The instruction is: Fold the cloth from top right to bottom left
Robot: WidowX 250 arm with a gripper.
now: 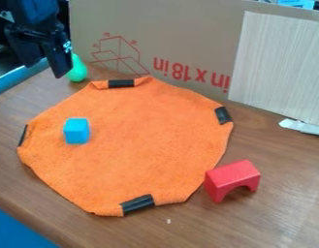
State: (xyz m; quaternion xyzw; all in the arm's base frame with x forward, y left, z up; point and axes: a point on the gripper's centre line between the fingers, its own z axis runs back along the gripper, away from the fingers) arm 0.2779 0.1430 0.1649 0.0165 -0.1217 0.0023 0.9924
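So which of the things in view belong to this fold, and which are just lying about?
For the fold:
- orange cloth, spread out with black strips at its edges
- black pincer, beyond the cloth's upper left

Just lying about:
- blue block, on top of the cloth
- red arch block, by its lower right edge
- green object, behind the cloth
- cardboard at the back

Black robot arm (36, 10) at upper left, claw (46, 70) hanging down, fingers (58, 64) parted

matt fuzzy orange cloth (149, 150), smooth wood-grain table (288, 193), printed brown cardboard (187, 29), glossy red arch block (231, 178)
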